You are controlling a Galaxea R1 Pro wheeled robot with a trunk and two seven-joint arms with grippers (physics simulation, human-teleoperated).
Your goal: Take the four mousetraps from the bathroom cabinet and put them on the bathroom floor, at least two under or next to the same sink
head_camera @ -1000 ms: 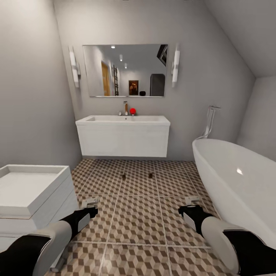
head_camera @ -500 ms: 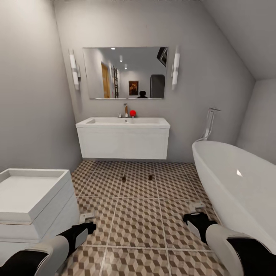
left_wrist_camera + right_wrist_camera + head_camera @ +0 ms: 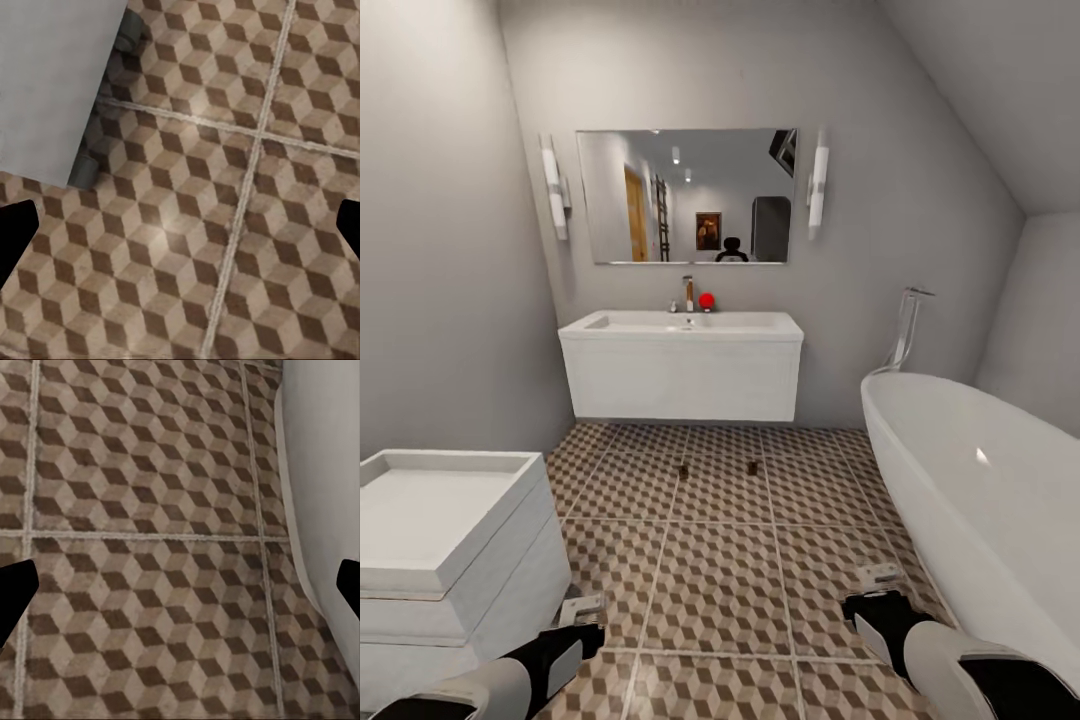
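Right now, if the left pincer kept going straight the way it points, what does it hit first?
Most likely the bathroom floor: the left wrist view looks along the open left pincer onto bare cube-pattern tiles, with nothing between the fingers. A white unit sits off to one side, probably outside that line.

Two mousetraps (image 3: 683, 468) lie on the bathroom floor (image 3: 720, 560), apart.

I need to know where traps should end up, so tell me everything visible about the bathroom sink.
The bathroom sink is a white rectangular basin moulded on top of a white vanity fixed against the grey back wall, below the mirror. A faucet and a small red object stand at its rear edge. Two small dark items lie on the tiled floor in front of it, apart from it.
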